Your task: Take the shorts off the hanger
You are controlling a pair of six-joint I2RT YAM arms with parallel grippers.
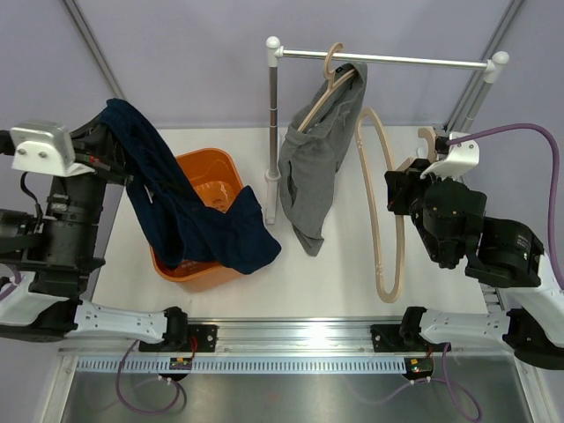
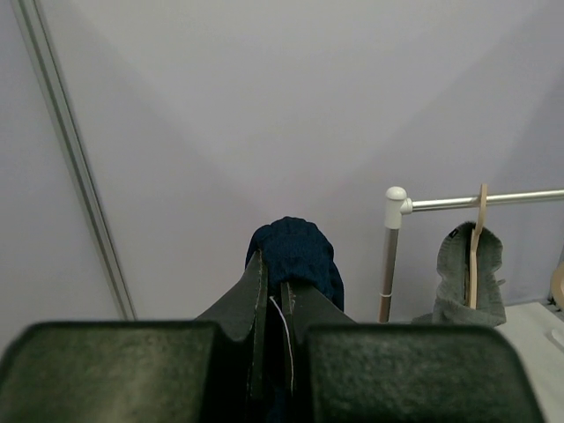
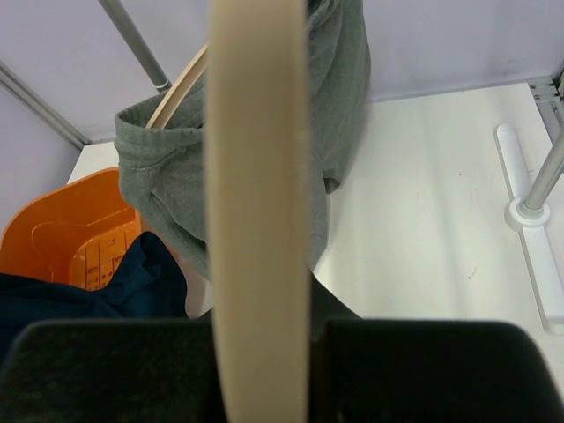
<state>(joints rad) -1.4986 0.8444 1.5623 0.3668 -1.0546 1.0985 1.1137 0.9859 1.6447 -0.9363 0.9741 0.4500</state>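
The navy shorts [image 1: 189,216] hang from my left gripper [image 1: 110,119], raised at the far left. Their lower part drapes into the orange tub [image 1: 207,172]. In the left wrist view my left gripper [image 2: 275,264] is shut on a navy fold [image 2: 300,247]. The grey shorts [image 1: 319,163] hang on a wooden hanger [image 1: 328,88] on the rail [image 1: 397,60]. My right gripper [image 1: 401,187] is shut on a second, bare beige hanger [image 1: 395,238], held right of the grey shorts. In the right wrist view that hanger [image 3: 256,176] hides the jaws.
The rail stands on a post [image 1: 273,132] with a white foot right of the tub. The right wrist view shows the grey shorts [image 3: 167,176], the tub [image 3: 62,238], the navy shorts [image 3: 115,291] and another rack foot [image 3: 529,211]. Purple walls close the back.
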